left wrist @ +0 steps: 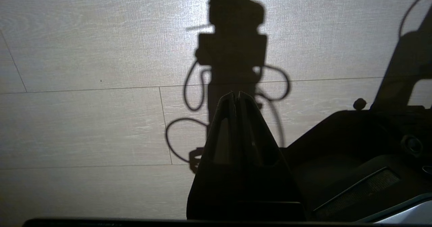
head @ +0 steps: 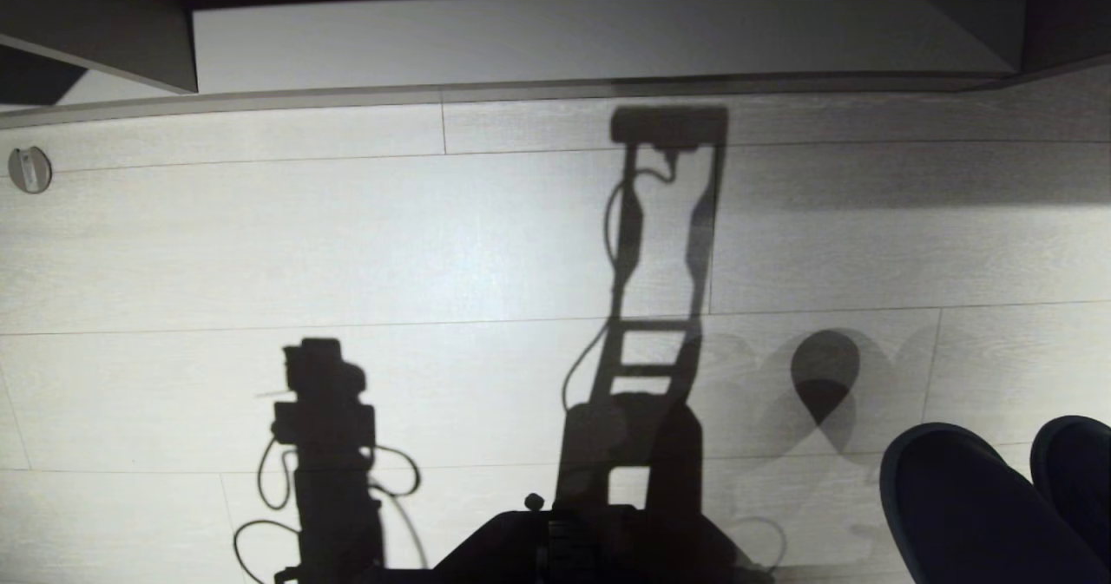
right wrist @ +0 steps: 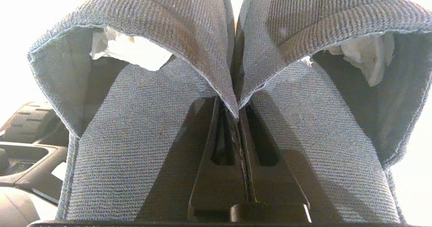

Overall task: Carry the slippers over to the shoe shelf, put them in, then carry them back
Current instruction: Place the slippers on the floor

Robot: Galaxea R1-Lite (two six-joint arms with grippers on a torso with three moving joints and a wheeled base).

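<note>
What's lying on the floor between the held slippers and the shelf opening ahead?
Nothing visible: the slippers hang from the right tool, and only bare floor with shadows runs to the shoe shelf.

The slippers (head: 998, 506) hang side by side, inner edges pinched together in the right tool (right wrist: 239, 114), low right above the floor (head: 347, 246), the shoe shelf (head: 564, 42) ahead.

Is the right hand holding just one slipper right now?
No. In the right wrist view the right hand is shut on the inner edges of both slippers, pinched together side by side.
</note>
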